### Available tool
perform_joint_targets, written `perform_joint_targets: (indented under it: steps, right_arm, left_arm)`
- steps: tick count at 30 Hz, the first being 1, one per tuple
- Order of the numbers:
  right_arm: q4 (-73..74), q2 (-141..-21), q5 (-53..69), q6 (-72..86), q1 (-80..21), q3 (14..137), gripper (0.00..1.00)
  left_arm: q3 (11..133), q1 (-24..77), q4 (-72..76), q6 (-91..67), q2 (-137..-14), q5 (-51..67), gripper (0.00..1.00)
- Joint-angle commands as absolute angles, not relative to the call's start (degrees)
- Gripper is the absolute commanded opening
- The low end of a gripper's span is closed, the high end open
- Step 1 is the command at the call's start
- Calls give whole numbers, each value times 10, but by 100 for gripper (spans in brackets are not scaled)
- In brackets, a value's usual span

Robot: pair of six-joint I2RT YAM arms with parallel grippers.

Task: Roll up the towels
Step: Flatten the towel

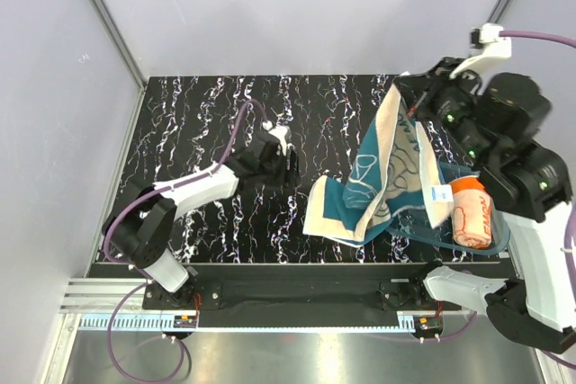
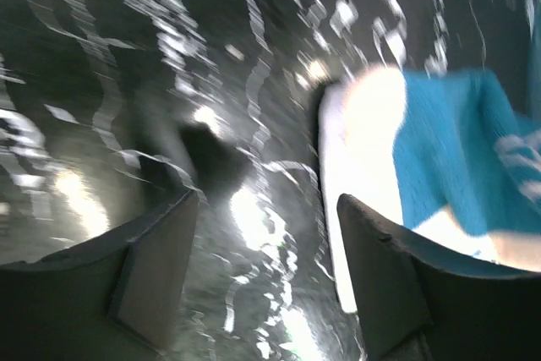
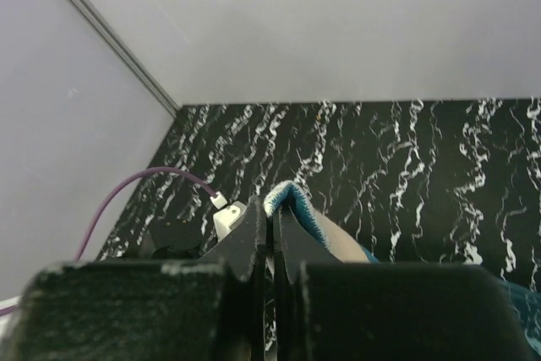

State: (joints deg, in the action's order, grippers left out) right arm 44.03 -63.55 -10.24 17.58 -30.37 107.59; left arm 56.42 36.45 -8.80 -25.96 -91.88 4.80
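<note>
The left hand hovers low over the black, white-veined bench. Its two fingers are spread wide with nothing between them, and in its own blurred wrist view only bare bench shows in the gap. Just beyond one finger lies the lowest corner of the teal towel, cream underside showing. The corner rests on the bench, near the hand but apart from it.

From that corner the towel rises to the right hand, which is held high over the far right part of the bench. That hand is pinched fully together on the towel's upper edge, and its wrist view shows a teal fold poking out just past the closed fingertips. Below the hand the cloth hangs in a long drape, teal with white swirls on one face and cream on the other.

Below the right hand and nearer the arm bases, the orange towel lies rolled up in a translucent blue tray, just beside the draped cloth.
</note>
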Motion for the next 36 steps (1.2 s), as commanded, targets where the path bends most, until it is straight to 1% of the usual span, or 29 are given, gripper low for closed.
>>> perform_joint_targets:
  steps: [1, 2, 3, 7, 11, 14, 20, 24, 31, 36]
  right_arm:
    - [433, -634, -116, 178, -304, 1068, 0]
    - [434, -634, -115, 178, -304, 1065, 0]
    - [434, -634, -115, 178, -304, 1061, 0]
    - [437, -630, -121, 175, -304, 1047, 0]
    - [430, -628, -125, 181, -304, 1029, 0]
    - [420, -628, -119, 187, -304, 1014, 0]
    - [429, -627, -113, 192, -304, 1011, 0]
    - [434, -621, -123, 189, -304, 1005, 0]
    - [429, -612, -136, 191, -304, 991, 0]
    - [430, -612, -137, 190, -304, 994, 0]
  left_arm:
    - [537, 381, -53, -250, -902, 29, 68]
    - [528, 381, -66, -258, -897, 28, 62]
    - [519, 384, -71, -275, -890, 27, 60]
    - [459, 415, -92, -316, -817, 17, 59]
    - [426, 467, -96, -360, -794, 31, 59]
    - [405, 501, -51, -398, -809, 41, 60]
    - [385, 505, 48, -461, -853, 81, 60]
    - [403, 512, 32, -481, -887, 77, 60]
    - [404, 539, 45, -510, -914, 83, 60]
    - [403, 546, 25, -528, -910, 69, 57]
